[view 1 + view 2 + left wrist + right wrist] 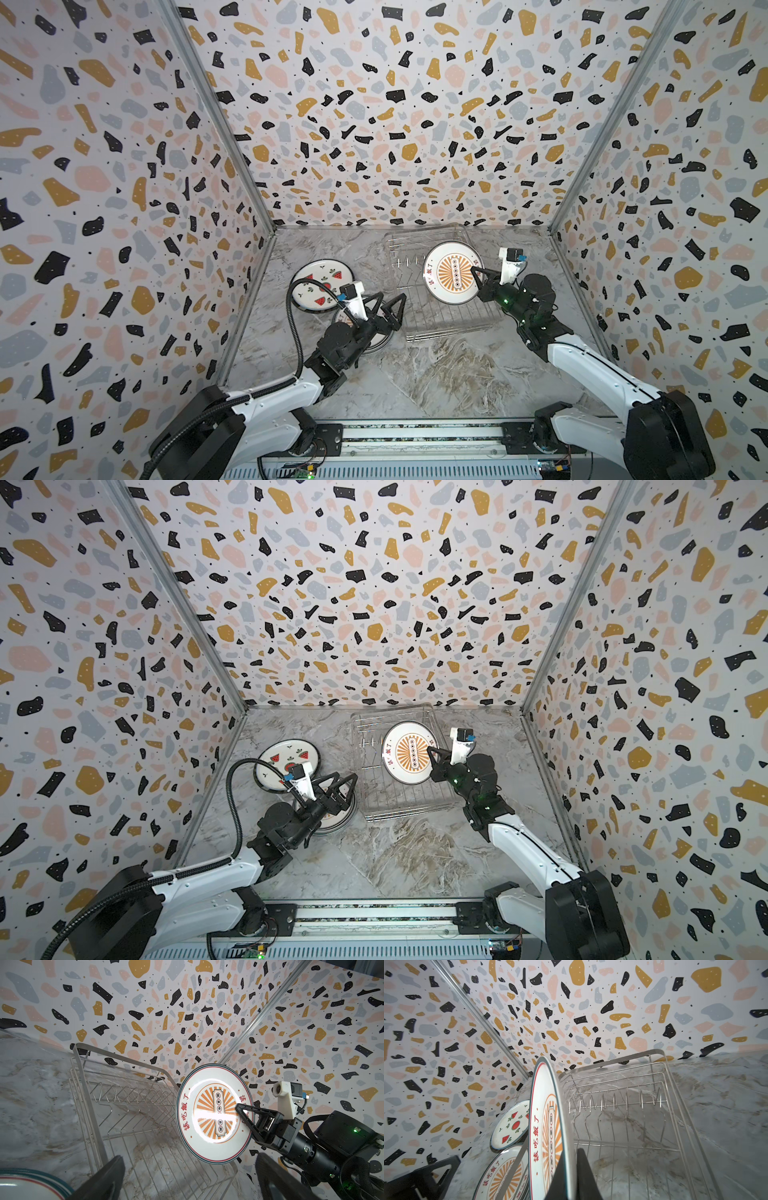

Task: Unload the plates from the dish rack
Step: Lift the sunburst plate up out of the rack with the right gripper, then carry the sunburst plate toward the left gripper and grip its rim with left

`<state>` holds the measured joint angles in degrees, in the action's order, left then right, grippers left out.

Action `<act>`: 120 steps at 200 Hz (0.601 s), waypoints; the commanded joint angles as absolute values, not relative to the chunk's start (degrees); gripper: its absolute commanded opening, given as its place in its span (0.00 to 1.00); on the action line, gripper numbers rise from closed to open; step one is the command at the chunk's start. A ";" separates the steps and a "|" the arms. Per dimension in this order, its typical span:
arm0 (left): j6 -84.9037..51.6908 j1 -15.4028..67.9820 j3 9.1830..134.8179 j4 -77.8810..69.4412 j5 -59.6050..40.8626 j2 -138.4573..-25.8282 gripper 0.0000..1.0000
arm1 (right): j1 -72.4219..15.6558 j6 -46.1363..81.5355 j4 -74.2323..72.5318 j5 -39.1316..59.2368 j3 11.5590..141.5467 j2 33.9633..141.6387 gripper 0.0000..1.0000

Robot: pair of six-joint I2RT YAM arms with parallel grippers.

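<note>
- The right gripper [474, 272] is closed on the rim of one sunburst plate [451, 272]. In the left wrist view its black fingers [249, 1113] clamp the plate's edge [207, 1113] from the right side.
- This held plate stands on its edge, almost upright. Its orange sunburst face with red characters is turned toward the left arm. The right wrist view shows it edge-on, with one finger [583, 1172] on each side of the plate [544, 1126].
- In both top views the plate is over the right part of the dish rack [436, 320], toward the far wall. Whether its lower edge touches the wires I cannot tell.
- The dish rack [399, 802] is a silver wire rack. It stands on the marble tabletop [415, 374], right of the middle, and its far side is close to the back wall. A row of short prongs [616, 1099] runs across it.
- The left gripper [391, 297] is spread wide and holds nothing. In both top views it hangs just left of the rack's near corner. In its own wrist view the two dark fingers [108, 1178] frame the rack [124, 1105].
- Under the left gripper a stack of sunburst plates [332, 823] lies flat on the tabletop, left of the rack. I cannot count them.
- The watermelon plate [316, 282] lies flat on the far side of the stack, near the left wall. In the right wrist view it [510, 1124] is just beside the stack [500, 1172]; I cannot tell if they touch.
</note>
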<state>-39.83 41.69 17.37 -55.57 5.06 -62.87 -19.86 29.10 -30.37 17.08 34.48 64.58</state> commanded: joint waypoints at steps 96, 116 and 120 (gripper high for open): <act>-40.16 41.92 13.80 -67.42 -4.47 -63.54 0.95 | -19.75 38.47 -50.25 33.98 27.84 62.35 0.00; -40.41 41.92 14.05 -67.61 -4.83 -64.02 0.93 | -19.89 40.35 -53.78 36.21 26.84 63.44 0.00; -40.42 41.92 14.19 -67.66 -5.11 -64.13 0.92 | -20.11 40.47 -54.07 36.44 26.81 63.66 0.00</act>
<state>-40.32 41.71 14.28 -62.50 -2.76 -63.57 -19.84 36.82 -44.56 31.33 26.70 63.31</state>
